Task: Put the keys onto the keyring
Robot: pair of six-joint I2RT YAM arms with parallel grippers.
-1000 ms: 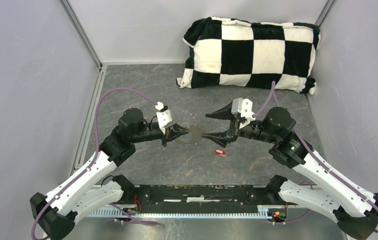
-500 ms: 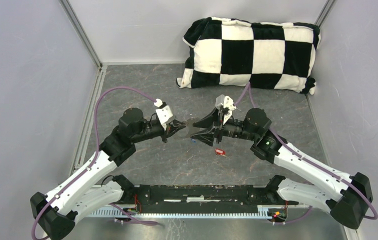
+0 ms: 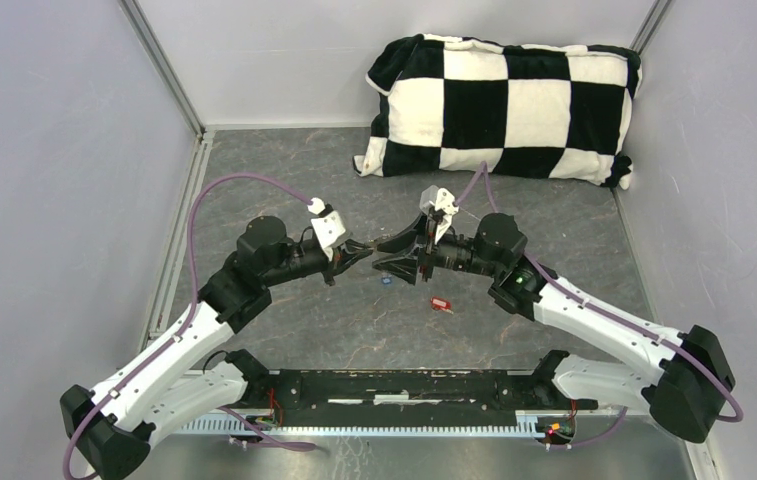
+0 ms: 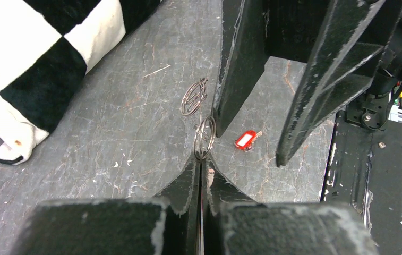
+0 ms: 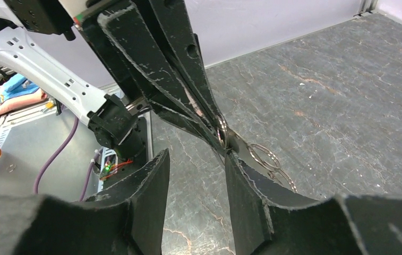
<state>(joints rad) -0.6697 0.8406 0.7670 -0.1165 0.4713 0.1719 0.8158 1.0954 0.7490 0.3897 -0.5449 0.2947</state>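
My left gripper [image 4: 203,159] is shut on the edge of a small metal keyring [image 4: 204,139], holding it upright above the table. My right gripper [image 5: 196,162] faces it, open with nothing between its fingers; one fingertip [image 5: 231,159] sits right against the keyring [image 5: 221,130]. In the top view the two grippers [image 3: 366,250] [image 3: 382,257] meet tip to tip at mid-table. The red key [image 3: 440,303] [image 4: 245,139] lies flat just near of them. The blue key [image 3: 386,281] lies on the table under the right gripper.
A pair of linked wire rings [image 4: 193,97] [image 5: 266,158] hangs from the held keyring. A black-and-white checked pillow [image 3: 499,105] lies along the back wall. Grey walls close in both sides.
The right arm has swung left until its gripper reaches the left gripper's tip, and its jaws have narrowed. The blue key now shows on the table. The left arm held still.
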